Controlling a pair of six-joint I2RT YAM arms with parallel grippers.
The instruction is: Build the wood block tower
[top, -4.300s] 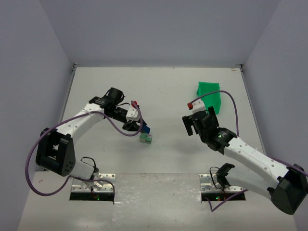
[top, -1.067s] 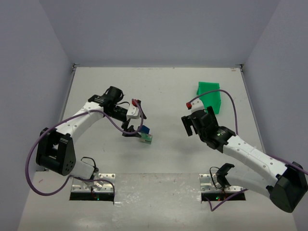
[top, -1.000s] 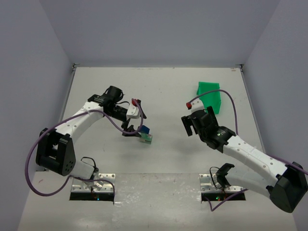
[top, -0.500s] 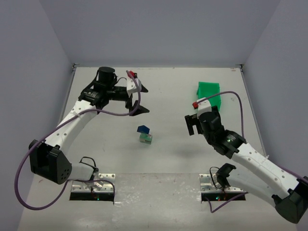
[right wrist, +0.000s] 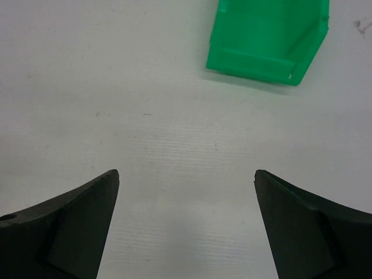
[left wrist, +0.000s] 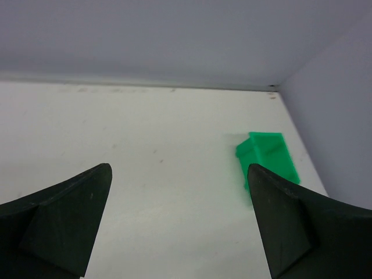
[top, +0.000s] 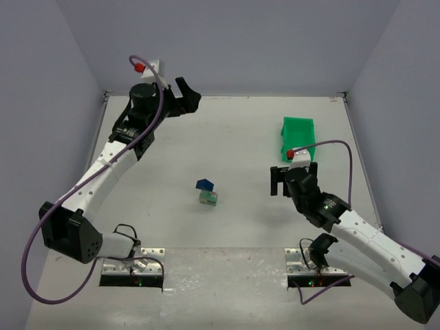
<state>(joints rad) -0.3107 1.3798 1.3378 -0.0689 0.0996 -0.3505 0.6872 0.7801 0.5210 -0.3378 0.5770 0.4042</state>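
In the top view a small stack stands near the table's middle: a dark blue wedge (top: 205,184) rests on a light green cube (top: 208,198). No tan cube shows. My left gripper (top: 184,94) is open and empty, raised at the far left near the back wall, well away from the stack. My right gripper (top: 276,181) is open and empty, to the right of the stack and apart from it. Neither wrist view shows the blocks; in each only bare table lies between the spread fingers (left wrist: 70,215) (right wrist: 75,218).
A bright green plastic bin (top: 298,137) lies at the back right, just behind my right gripper; it also shows in the left wrist view (left wrist: 268,157) and the right wrist view (right wrist: 270,35). Grey walls close the table at the back and sides.
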